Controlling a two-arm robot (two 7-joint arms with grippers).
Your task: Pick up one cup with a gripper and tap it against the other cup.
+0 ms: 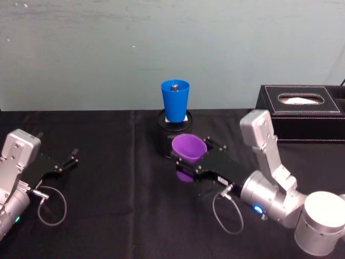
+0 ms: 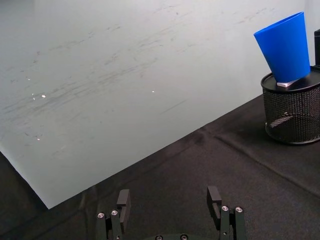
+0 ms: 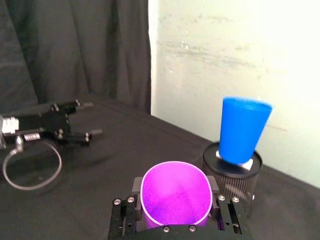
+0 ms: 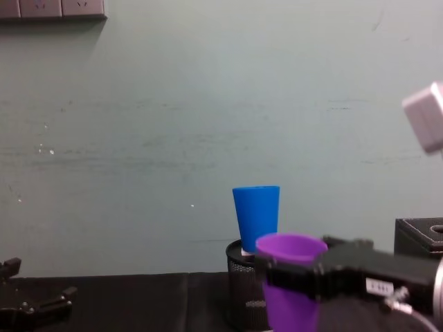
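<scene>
- Cloth (image 1: 118, 189), plain black, covers the whole table.
- At the left edge the left gripper (image 1: 73, 156) lies idle, fingers apart and holding nothing.
- At centre far, the blue cup (image 1: 175, 101) stands upright on a small white block atop a black mesh holder (image 2: 292, 112). Perched that high and probably light, it would likely topple under a hard knock.
- Just near of the holder is the purple cup (image 1: 188, 147), mouth up, tilted slightly, seemingly raised off the cloth.
- It looks like light, thin, smooth plastic: stiff enough for a tap, but apt to slip in a loose grip. The upper wall below the rim seems the best hold.
- The right gripper (image 1: 198, 156) is clamped on that wall, one finger each side, spread just to the cup's width.
- A tissue box (image 1: 302, 110) sits far right, well apart.
</scene>
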